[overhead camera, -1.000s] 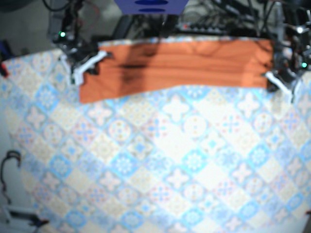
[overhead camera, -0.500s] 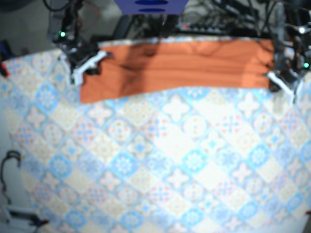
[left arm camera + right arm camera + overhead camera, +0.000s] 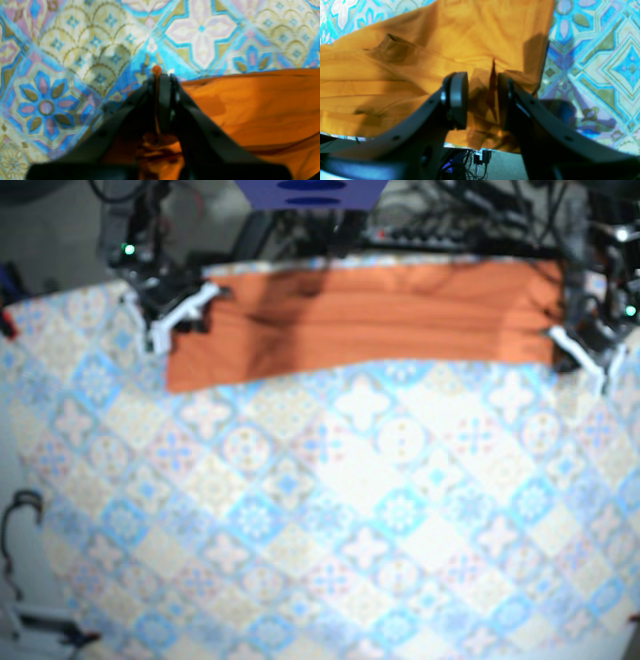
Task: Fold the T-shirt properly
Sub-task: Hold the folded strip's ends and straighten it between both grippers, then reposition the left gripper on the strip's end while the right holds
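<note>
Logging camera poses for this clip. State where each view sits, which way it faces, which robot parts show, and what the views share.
Base: overhead, facing down on the tablecloth; T-shirt along the far edge, right gripper at the view's left, left gripper at the view's right.
Left wrist: on the left arm, facing down past shut fingers pinching the T-shirt's edge.
Right wrist: on the right arm, facing down between parted fingers either side of a raised T-shirt fold.
Shared: all show T-shirt and tablecloth.
</note>
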Controlling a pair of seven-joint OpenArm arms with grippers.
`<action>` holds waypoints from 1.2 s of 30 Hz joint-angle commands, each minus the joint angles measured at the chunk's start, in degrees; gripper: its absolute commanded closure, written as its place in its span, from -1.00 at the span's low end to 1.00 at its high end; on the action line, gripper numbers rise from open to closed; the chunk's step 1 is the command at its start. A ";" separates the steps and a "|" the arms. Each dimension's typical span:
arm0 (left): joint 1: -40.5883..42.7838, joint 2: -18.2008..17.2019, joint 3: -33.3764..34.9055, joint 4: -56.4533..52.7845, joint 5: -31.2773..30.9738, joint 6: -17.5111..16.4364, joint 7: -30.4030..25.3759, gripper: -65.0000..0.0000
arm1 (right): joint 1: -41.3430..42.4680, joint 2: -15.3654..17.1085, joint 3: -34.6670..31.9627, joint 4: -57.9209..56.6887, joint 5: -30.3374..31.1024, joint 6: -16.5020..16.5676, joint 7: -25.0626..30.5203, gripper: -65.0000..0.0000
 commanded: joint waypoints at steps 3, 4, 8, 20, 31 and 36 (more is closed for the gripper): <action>1.36 -1.37 -0.39 2.98 -0.31 -0.17 -1.55 1.00 | 0.00 0.23 0.22 1.22 0.55 0.05 1.23 0.40; 1.62 -1.37 -0.39 3.42 -0.31 -0.17 -1.55 1.00 | 0.00 0.23 0.22 1.22 0.55 0.05 1.23 0.40; 2.41 -1.29 -0.30 3.68 -0.31 -0.17 -1.55 1.00 | 0.09 0.23 0.31 1.22 0.55 0.05 1.23 0.40; 4.79 -1.55 -0.30 4.39 -0.22 -0.17 -1.64 1.00 | 0.09 0.23 0.31 1.22 0.55 0.05 1.31 0.40; 6.81 -2.87 -0.21 4.39 -0.22 -0.17 -1.64 1.00 | 0.09 0.23 0.31 1.22 0.55 0.05 1.31 0.40; 7.25 -3.31 1.37 4.39 -0.22 -0.17 -1.64 1.00 | 0.09 0.23 0.31 1.22 0.55 0.05 1.31 0.40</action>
